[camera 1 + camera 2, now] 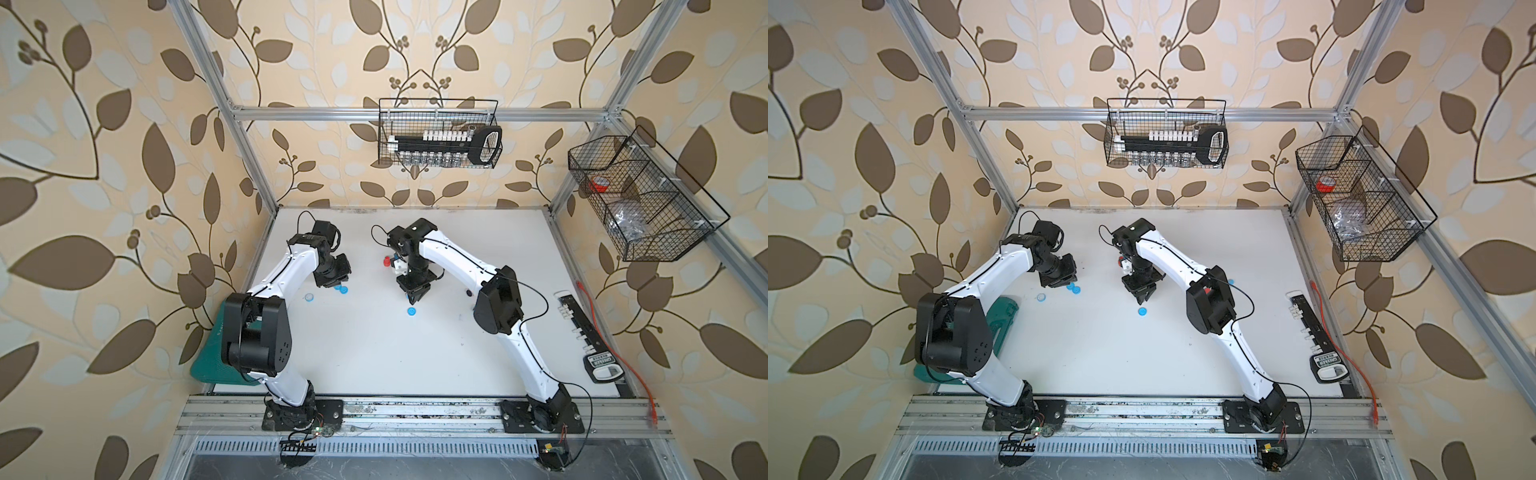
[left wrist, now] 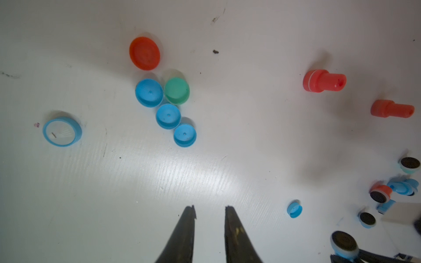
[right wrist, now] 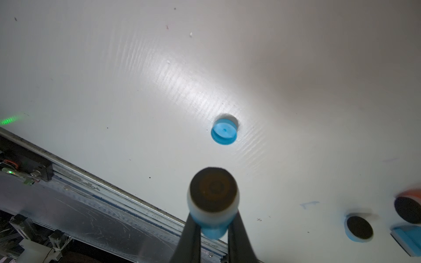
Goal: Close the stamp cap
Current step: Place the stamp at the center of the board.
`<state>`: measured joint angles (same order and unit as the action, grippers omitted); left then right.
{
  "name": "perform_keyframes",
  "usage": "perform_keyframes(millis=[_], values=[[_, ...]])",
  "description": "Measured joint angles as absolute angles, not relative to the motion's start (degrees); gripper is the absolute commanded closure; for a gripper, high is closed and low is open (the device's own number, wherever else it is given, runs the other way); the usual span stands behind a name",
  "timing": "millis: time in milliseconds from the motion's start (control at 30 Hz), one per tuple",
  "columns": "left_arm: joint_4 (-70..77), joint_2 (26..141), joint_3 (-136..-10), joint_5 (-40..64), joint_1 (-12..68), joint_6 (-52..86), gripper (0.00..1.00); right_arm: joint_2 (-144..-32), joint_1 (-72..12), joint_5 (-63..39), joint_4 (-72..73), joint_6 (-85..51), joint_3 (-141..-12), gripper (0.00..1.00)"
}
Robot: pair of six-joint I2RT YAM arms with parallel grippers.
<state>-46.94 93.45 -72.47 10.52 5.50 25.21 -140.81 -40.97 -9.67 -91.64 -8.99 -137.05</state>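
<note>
Right gripper (image 3: pixel 213 218): pinched on the blue-and-white round stamp (image 3: pixel 213 190), whose dark pad is turned toward the wrist camera.
Stamp position: held off the white bench (image 3: pixel 114 79), in the right gripper alone.
Small blue round plastic cap (image 3: pixel 224 132): laid by itself on the bench, near the held stamp and apart from it.
Left gripper (image 2: pixel 210 210): drawn nearly together, nothing held, kept over the bench.

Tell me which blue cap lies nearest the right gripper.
The lone blue cap just ahead of the right gripper holding the stamp; the other blue caps cluster near the left gripper.
</note>
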Motion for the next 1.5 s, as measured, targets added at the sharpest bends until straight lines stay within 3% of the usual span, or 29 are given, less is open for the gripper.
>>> perform_keyframes(millis=[367, 667, 1500], values=[[-45.5, 92.9, -69.5, 11.8, 5.1, 25.0, 0.74, -143.7, -40.2, -11.8, -92.9, -10.9, -137.2, 1.00], [-44.3, 92.3, -68.8, 12.1, 5.1, 25.0, 0.74, -143.4, -40.2, -15.8, -93.4, -10.5, -129.8, 1.00], [-43.4, 91.7, -67.5, 13.1, 5.1, 25.0, 0.74, -147.5, -39.6, -15.6, -93.4, -11.0, -133.6, 1.00]])
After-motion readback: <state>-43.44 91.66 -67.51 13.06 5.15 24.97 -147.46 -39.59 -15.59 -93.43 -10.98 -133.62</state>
